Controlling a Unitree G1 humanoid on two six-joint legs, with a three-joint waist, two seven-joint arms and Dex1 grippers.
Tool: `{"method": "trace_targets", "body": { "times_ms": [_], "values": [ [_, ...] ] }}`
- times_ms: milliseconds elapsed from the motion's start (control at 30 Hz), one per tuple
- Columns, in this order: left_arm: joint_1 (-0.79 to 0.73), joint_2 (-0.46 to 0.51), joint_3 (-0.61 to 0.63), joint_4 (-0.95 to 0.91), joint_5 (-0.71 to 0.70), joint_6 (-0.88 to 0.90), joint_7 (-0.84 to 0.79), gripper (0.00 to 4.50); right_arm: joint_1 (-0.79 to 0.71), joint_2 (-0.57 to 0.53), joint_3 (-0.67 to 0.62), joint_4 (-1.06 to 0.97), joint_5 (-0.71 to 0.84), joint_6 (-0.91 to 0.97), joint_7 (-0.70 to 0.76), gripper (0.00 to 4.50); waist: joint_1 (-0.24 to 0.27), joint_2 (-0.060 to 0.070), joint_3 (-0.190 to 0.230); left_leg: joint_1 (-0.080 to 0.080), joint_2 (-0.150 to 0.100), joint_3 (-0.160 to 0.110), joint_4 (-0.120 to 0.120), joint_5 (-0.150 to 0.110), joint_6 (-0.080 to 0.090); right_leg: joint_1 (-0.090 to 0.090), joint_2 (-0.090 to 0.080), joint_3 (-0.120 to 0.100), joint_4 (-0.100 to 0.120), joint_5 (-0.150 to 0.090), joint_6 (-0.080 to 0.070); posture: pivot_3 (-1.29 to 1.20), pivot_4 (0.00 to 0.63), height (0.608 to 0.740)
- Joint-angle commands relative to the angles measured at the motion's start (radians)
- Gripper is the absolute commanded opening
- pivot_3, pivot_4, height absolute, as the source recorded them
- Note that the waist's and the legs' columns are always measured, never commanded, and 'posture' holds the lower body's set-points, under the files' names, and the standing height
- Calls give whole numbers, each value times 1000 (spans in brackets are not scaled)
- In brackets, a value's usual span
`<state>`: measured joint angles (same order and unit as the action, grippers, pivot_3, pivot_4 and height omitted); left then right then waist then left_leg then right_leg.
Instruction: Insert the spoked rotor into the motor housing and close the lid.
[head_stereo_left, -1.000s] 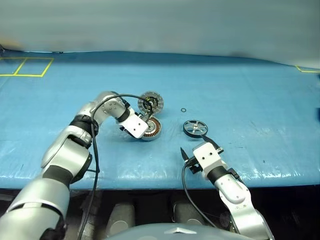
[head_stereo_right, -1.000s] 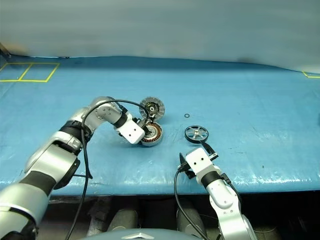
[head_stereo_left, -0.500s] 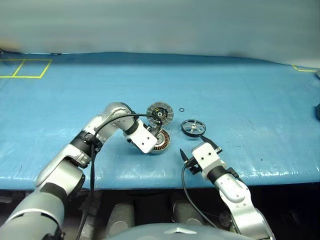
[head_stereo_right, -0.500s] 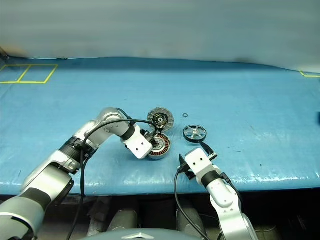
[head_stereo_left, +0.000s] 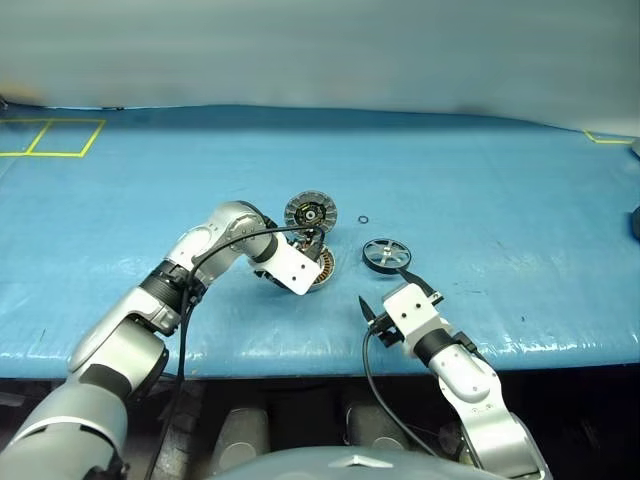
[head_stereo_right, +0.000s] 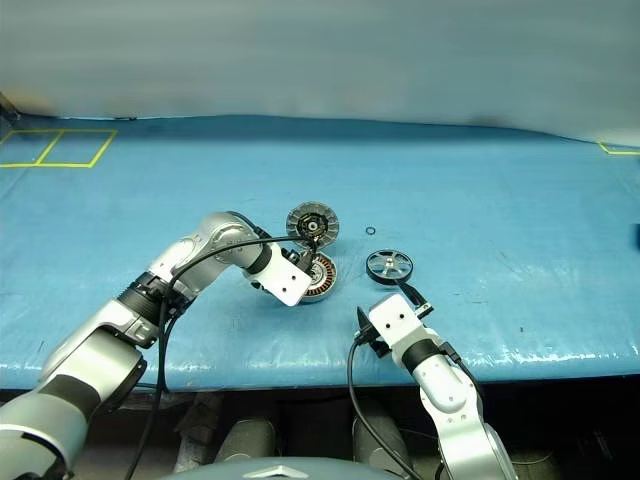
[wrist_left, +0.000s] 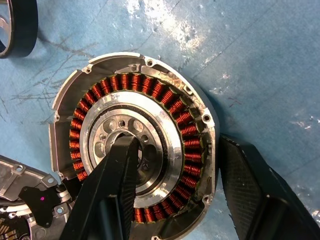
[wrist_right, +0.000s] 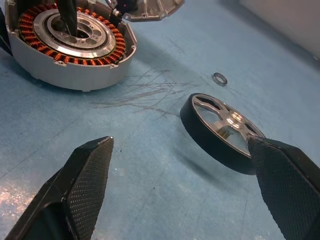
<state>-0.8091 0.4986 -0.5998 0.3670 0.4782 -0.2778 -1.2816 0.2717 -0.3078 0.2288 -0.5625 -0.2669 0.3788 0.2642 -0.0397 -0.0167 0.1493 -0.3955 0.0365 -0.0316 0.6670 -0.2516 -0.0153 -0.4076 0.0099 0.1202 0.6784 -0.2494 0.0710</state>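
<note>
I've dragged the motor housing (wrist_left: 135, 155) beside the spoked rotor (head_stereo_left: 387, 255); left jaws straddle its wall, right jaws wide, empty.

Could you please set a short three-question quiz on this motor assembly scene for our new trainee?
1. True or false: the spoked rotor already sits inside the motor housing.
2. Where do the left claw fingers stand? A) both outside the housing; B) one in the hub, one outside the wall; C) both on the lid.
3. Name the tiny part on the blue table beyond the rotor.

Key: 1. False, it lies on the table in front of the open right claw. 2. B. 3. A small washer ring.
</note>
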Motion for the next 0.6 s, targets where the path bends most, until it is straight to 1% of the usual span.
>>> {"method": "trace_targets", "body": {
  "times_ms": [33,133,200,233,267,367,467,567,600],
  "values": [
    [19,18,-23,12,44,36,7,2100,-11,-3,-4,-16,2,-11,5,4500,0,0,0,0,0,0,0,0,0,0,0,0,0,0,0,0,150,740],
    [25,21,-25,9,44,20,23,2100,-9,-3,-2,-15,3,-12,5,4500,1,0,0,0,0,0,0,0,0,0,0,0,0,-1,-2,0,150,740],
    [29,19,-20,10,18,-12,25,2806,-7,-4,-1,-15,2,-11,6,4500,1,0,0,0,0,0,0,0,0,0,0,0,0,-1,-2,0,150,740],
    [31,18,-17,8,14,-13,30,2992,-6,-5,-1,-15,3,-11,6,4500,0,0,0,0,0,0,0,0,0,0,0,0,0,-1,-2,0,150,740],
    [31,11,-10,5,15,-1,46,3272,-5,-5,-2,-15,4,-11,7,4500,0,0,0,0,0,0,0,0,0,0,0,0,0,-1,-2,0,150,740],
    [34,3,11,-32,-19,35,40,3272,-7,-8,-3,-11,6,-11,11,4500,1,0,0,0,0,0,-1,0,0,0,0,0,0,-1,-1,0,150,740],
    [34,17,40,-98,-68,47,28,3272,-13,-8,-6,-3,8,-14,14,4500,2,0,0,0,0,0,-1,0,0,-1,0,0,0,-1,-1,0,150,740],
    [34,28,56,-139,-89,64,32,3272,-18,-5,-7,3,8,-15,16,4500,2,0,0,-2,0,0,-1,0,0,-2,0,0,0,-1,-1,0,150,740],
    [39,35,74,-186,-125,89,13,3272,-19,-5,-7,6,8,-17,16,4500,2,0,0,-3,0,0,-1,0,0,-3,0,0,0,-1,-1,0,150,740]
  ]
}}
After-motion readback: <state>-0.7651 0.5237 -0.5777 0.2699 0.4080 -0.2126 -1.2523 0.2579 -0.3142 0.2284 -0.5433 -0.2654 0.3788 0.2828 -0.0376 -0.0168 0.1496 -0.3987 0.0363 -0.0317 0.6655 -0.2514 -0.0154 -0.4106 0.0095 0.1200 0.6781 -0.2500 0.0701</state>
